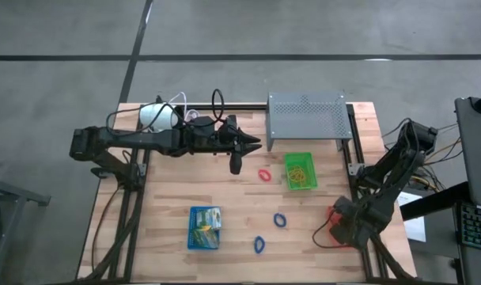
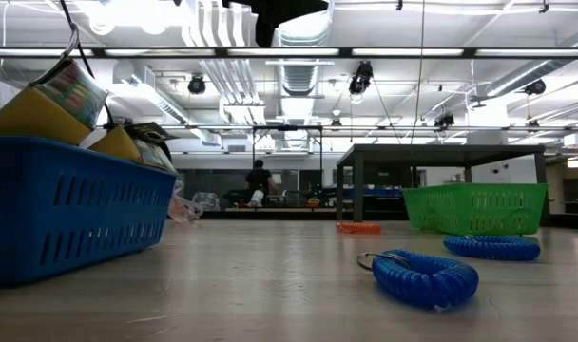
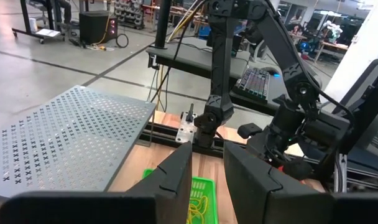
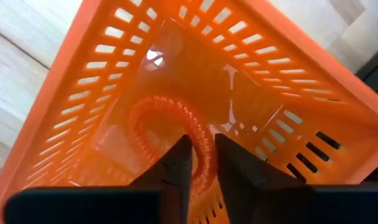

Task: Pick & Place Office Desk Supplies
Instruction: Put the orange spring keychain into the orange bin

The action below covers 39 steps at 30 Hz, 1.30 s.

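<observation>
The grey stand [image 1: 306, 116] sits behind the green tray [image 1: 299, 171]. The left gripper [image 1: 235, 162] hangs beside it, fingers slightly apart and empty. The right gripper [image 4: 203, 163], fingers narrowly parted, reaches into the orange tray [image 4: 114, 74] over a red coil [image 4: 153, 116].

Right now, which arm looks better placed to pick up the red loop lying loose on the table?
The left. Its end effector hangs just beside the red loop, fingers slightly apart. The right end effector is down inside the orange tray, at the table's near right corner.
</observation>
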Tool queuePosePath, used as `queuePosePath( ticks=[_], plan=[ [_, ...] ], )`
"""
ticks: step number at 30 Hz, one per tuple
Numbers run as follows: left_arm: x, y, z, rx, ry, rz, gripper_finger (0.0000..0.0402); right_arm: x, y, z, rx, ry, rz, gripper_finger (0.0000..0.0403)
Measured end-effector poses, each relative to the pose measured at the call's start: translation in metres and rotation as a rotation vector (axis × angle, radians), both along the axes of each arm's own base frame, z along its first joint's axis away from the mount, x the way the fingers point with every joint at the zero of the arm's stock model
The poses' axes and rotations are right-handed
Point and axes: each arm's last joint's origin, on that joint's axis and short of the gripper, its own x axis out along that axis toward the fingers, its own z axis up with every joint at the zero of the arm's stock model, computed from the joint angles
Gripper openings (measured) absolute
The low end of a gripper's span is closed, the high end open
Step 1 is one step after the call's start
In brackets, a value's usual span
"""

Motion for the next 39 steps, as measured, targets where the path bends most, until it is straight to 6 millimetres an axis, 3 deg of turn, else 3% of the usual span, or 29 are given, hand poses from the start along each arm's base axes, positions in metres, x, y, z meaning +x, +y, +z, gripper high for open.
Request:
queuePosePath(
  ticks=[9,16,22,28,34,39],
  plan=[
    [0.0,0.0,0.0,0.0,0.001,0.0,0.0099,0.0,0.001,0.002,0.019,-0.008,-0.008,0.0157],
    [0.0,0.0,0.0,0.0,0.001,0.0,0.0099,0.0,0.001,0.004,0.034,-0.016,-0.008,0.0193],
    [0.0,0.0,0.0,0.001,0.001,0.0,0.0099,-0.001,0.002,0.009,0.097,0.011,-0.058,0.0192],
    [0.0,0.0,0.0,0.004,0.001,0.0,0.0099,-0.003,0.005,0.032,0.256,0.07,-0.015,0.0178],
    [0.0,0.0,0.0,0.004,0.001,0.0,0.0099,-0.005,-0.002,0.056,0.339,-0.031,-0.012,0.0164],
    [0.0,0.0,0.0,0.004,0.001,0.0,0.0099,-0.004,-0.012,0.076,0.328,-0.278,0.001,0.0151]
  ],
)
